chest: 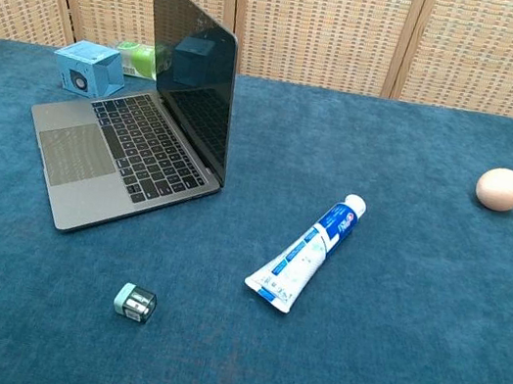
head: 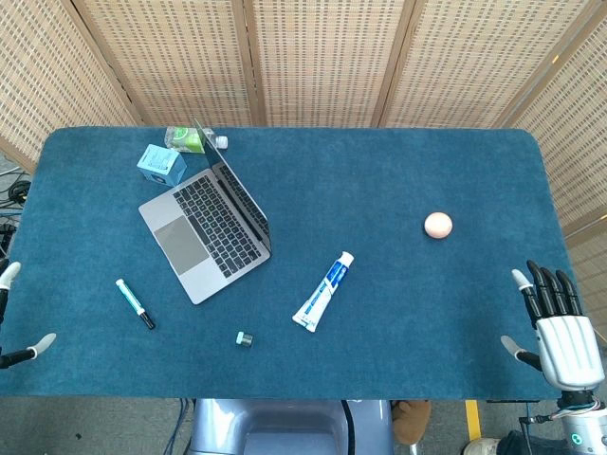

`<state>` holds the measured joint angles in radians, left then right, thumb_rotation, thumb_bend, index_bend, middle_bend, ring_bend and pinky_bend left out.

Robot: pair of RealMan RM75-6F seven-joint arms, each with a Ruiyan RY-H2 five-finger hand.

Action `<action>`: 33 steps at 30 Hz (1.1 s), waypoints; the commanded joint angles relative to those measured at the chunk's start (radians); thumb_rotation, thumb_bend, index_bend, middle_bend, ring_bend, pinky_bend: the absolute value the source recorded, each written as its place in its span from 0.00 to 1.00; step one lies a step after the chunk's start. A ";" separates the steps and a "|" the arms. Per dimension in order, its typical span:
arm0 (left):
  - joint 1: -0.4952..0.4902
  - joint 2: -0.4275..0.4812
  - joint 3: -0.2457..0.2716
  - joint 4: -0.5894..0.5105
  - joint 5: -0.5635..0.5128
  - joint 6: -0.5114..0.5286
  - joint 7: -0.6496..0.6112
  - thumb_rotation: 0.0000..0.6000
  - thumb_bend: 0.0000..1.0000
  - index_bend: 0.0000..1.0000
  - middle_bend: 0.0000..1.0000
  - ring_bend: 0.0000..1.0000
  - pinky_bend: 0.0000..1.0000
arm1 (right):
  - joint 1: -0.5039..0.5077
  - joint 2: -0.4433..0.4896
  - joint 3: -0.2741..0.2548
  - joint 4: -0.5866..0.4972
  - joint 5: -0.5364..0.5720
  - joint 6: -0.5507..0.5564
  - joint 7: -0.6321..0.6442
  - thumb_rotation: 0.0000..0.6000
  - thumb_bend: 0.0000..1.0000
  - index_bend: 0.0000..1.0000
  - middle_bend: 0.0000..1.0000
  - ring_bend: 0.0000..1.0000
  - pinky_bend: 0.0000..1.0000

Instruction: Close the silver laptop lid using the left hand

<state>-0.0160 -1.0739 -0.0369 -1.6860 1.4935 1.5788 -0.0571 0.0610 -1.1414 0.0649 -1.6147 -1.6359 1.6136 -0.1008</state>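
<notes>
Barely any of my left hand [head: 11, 313] shows: only a couple of white fingertips at the left edge of the head view, one higher up and one lower near the table's front corner, set apart from each other with nothing between them. I cannot tell how the remaining fingers lie, and the chest view does not show this hand at all. It is well apart from the silver laptop [head: 207, 227].

That laptop sits on the left part of the blue table [head: 398, 313], turned at an angle, its lid [chest: 193, 71] standing open and about upright, the dark screen facing the keyboard. Just behind it to the left sits a small light-blue box [head: 160, 164], and behind the lid lies a clear bottle with a green label [head: 187, 138].

My right hand [head: 558, 334] is at the table's right front edge, palm flat, dark fingers spread and pointing away from me, holding nothing.

Nearer the front, a marker [head: 135, 303] lies left of the laptop, a small boxy pencil sharpener [chest: 136, 302] sits near the front edge, and a toothpaste tube [chest: 307, 252] lies slanted toward the middle. An egg [chest: 501, 188] rests well off to the right.
</notes>
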 commanded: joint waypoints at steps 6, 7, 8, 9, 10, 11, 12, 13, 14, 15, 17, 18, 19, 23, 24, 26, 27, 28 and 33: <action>0.001 -0.001 -0.001 0.001 0.000 -0.003 0.003 1.00 0.07 0.00 0.00 0.00 0.00 | -0.002 0.004 -0.002 -0.005 0.003 -0.004 0.011 1.00 0.00 0.00 0.00 0.00 0.00; 0.000 -0.001 -0.002 -0.002 -0.004 -0.007 0.005 1.00 0.12 0.00 0.00 0.00 0.00 | -0.002 0.004 -0.003 -0.004 0.004 -0.005 0.013 1.00 0.00 0.00 0.00 0.00 0.00; -0.002 -0.001 -0.005 -0.007 -0.009 -0.010 0.006 1.00 0.16 0.00 0.00 0.00 0.00 | -0.002 0.004 -0.003 -0.004 0.004 -0.006 0.014 1.00 0.00 0.00 0.00 0.00 0.00; -0.005 0.000 -0.009 -0.012 -0.012 -0.014 0.008 1.00 0.21 0.00 0.00 0.00 0.00 | -0.001 0.005 -0.002 -0.004 0.005 -0.007 0.016 1.00 0.00 0.00 0.00 0.00 0.00; -0.011 0.001 -0.013 -0.017 -0.014 -0.020 0.009 1.00 0.25 0.00 0.00 0.00 0.00 | -0.001 0.006 -0.001 -0.004 0.008 -0.007 0.020 1.00 0.00 0.00 0.00 0.00 0.00; -0.019 0.003 -0.020 -0.023 -0.016 -0.029 0.011 1.00 0.28 0.00 0.00 0.00 0.00 | 0.000 0.007 0.001 -0.005 0.009 -0.007 0.025 1.00 0.00 0.00 0.00 0.00 0.00; -0.030 0.005 -0.027 -0.031 -0.019 -0.040 0.014 1.00 0.34 0.00 0.00 0.00 0.00 | 0.001 0.008 0.004 -0.004 0.011 -0.007 0.030 1.00 0.00 0.00 0.00 0.00 0.00; -0.043 0.008 -0.035 -0.038 -0.021 -0.054 0.019 1.00 0.40 0.00 0.00 0.00 0.00 | 0.002 0.008 0.007 -0.002 0.015 -0.008 0.034 1.00 0.00 0.00 0.00 0.00 0.00; -0.059 0.013 -0.044 -0.045 -0.020 -0.069 0.029 1.00 0.44 0.00 0.00 0.00 0.00 | 0.003 0.009 0.009 -0.001 0.020 -0.010 0.038 1.00 0.00 0.00 0.00 0.00 0.00; -0.079 0.020 -0.054 -0.052 -0.016 -0.087 0.041 1.00 0.51 0.00 0.00 0.00 0.00 | 0.004 0.010 0.012 -0.001 0.027 -0.013 0.042 1.00 0.00 0.00 0.00 0.00 0.00; -0.118 0.035 -0.074 -0.064 -0.007 -0.122 0.057 1.00 0.64 0.00 0.00 0.00 0.00 | 0.006 0.012 0.017 -0.002 0.035 -0.016 0.051 1.00 0.00 0.00 0.00 0.00 0.00; -0.144 0.046 -0.088 -0.071 -0.002 -0.145 0.066 1.00 0.74 0.00 0.00 0.00 0.00 | 0.007 0.014 0.020 -0.003 0.039 -0.017 0.054 1.00 0.00 0.00 0.00 0.00 0.00; -0.171 0.056 -0.104 -0.077 0.000 -0.169 0.075 1.00 0.82 0.00 0.00 0.00 0.00 | 0.008 0.015 0.022 -0.002 0.043 -0.018 0.055 1.00 0.00 0.00 0.00 0.00 0.00; -0.273 0.071 -0.163 -0.079 0.019 -0.248 0.102 1.00 1.00 0.00 0.00 0.00 0.00 | 0.010 0.013 0.028 0.004 0.055 -0.022 0.059 1.00 0.00 0.00 0.00 0.00 0.00; -0.314 0.072 -0.183 -0.078 0.018 -0.287 0.099 1.00 1.00 0.00 0.00 0.00 0.00 | 0.011 0.012 0.031 0.006 0.062 -0.027 0.059 1.00 0.00 0.00 0.00 0.00 0.00; -0.376 0.071 -0.211 -0.068 0.020 -0.343 0.086 1.00 1.00 0.03 0.00 0.00 0.00 | 0.015 0.010 0.035 0.009 0.072 -0.034 0.061 1.00 0.00 0.00 0.00 0.00 0.00; -0.407 0.068 -0.225 -0.058 0.027 -0.367 0.086 1.00 1.00 0.05 0.00 0.00 0.00 | 0.017 0.009 0.037 0.011 0.077 -0.038 0.062 1.00 0.00 0.00 0.00 0.00 0.00; -0.437 0.063 -0.238 -0.044 0.029 -0.393 0.087 1.00 1.00 0.06 0.00 0.00 0.00 | 0.019 0.008 0.039 0.014 0.082 -0.043 0.062 1.00 0.00 0.00 0.00 0.00 0.00; -0.584 0.024 -0.284 0.014 -0.012 -0.548 0.102 1.00 1.00 0.10 0.00 0.00 0.00 | 0.028 0.000 0.049 0.027 0.111 -0.067 0.056 1.00 0.00 0.00 0.00 0.00 0.00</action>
<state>-0.5173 -1.0275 -0.2842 -1.7101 1.5077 1.1234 0.0325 0.0868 -1.1389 0.1110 -1.5909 -1.5289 1.5509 -0.0434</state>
